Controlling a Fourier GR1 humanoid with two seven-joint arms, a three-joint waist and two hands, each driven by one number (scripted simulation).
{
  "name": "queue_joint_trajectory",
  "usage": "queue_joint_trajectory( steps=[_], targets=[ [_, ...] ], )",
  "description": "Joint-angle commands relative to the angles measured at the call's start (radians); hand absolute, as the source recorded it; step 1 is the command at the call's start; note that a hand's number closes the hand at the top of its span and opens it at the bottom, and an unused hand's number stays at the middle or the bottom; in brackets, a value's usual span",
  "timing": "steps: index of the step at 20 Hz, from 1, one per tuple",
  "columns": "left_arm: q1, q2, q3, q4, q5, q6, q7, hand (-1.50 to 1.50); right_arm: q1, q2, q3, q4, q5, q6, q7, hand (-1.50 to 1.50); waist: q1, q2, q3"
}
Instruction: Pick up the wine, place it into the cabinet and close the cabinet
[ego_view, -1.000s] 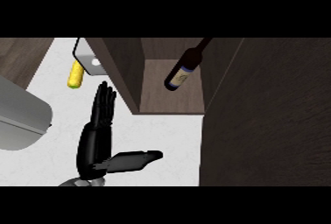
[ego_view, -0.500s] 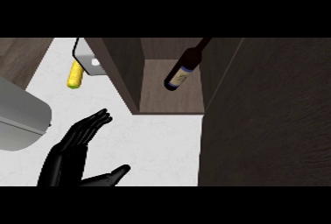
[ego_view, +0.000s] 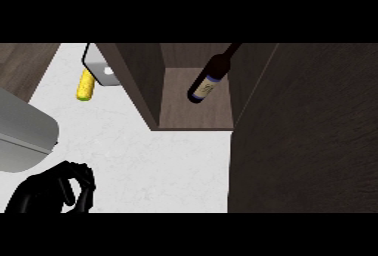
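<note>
The dark wine bottle (ego_view: 205, 85) with a pale label stands inside the open wooden cabinet (ego_view: 196, 114), on its floor near the right wall, seen from above. The cabinet's dark door (ego_view: 310, 130) fills the view's right side, swung out over the counter. My left hand (ego_view: 48, 195) is at the lower left, low over the white counter (ego_view: 155, 160), fingers curled and holding nothing. It is well apart from the cabinet and the bottle. My right hand does not show.
A yellow corn cob (ego_view: 86, 86) lies on the counter left of the cabinet, beside a small grey-white object (ego_view: 103, 70). A large grey rounded appliance (ego_view: 22, 135) sits at the left edge, just above my left hand.
My left hand has drawn back toward the lower left edge and its fingers, straight a second ago, have curled in. The bottle and the cabinet door have not moved.
</note>
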Motion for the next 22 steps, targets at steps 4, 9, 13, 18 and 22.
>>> queue_joint_trajectory(
  steps=[4, 9, 13, 18, 22],
  targets=[
    [0.062, 0.057, 0.117, -0.004, 0.067, -0.119, -0.026, 1.50, 0.036, -0.021, 0.070, -0.138, -0.162, 0.015, 0.099, 1.50, 0.004, 0.000, 0.000],
    [0.157, 0.076, 0.144, -0.059, 0.088, -0.172, -0.043, 1.50, -0.146, 0.026, 0.237, -0.143, -0.110, -0.073, 0.232, 1.50, 0.030, 0.001, -0.001],
    [0.091, 0.057, 0.148, -0.026, 0.080, -0.172, -0.007, 1.50, -0.308, 0.095, 0.322, -0.096, -0.081, -0.118, 0.289, 1.50, 0.021, 0.004, 0.000],
    [0.149, 0.063, 0.215, 0.005, 0.095, -0.250, -0.057, 1.50, -0.502, 0.206, 0.388, -0.060, -0.087, -0.233, 0.428, 1.50, 0.019, 0.002, 0.000],
    [0.154, 0.064, 0.267, 0.003, 0.108, -0.286, -0.025, 1.50, -0.627, 0.322, 0.467, 0.010, -0.023, -0.296, 0.494, 1.50, 0.012, 0.001, 0.000]
  ],
)
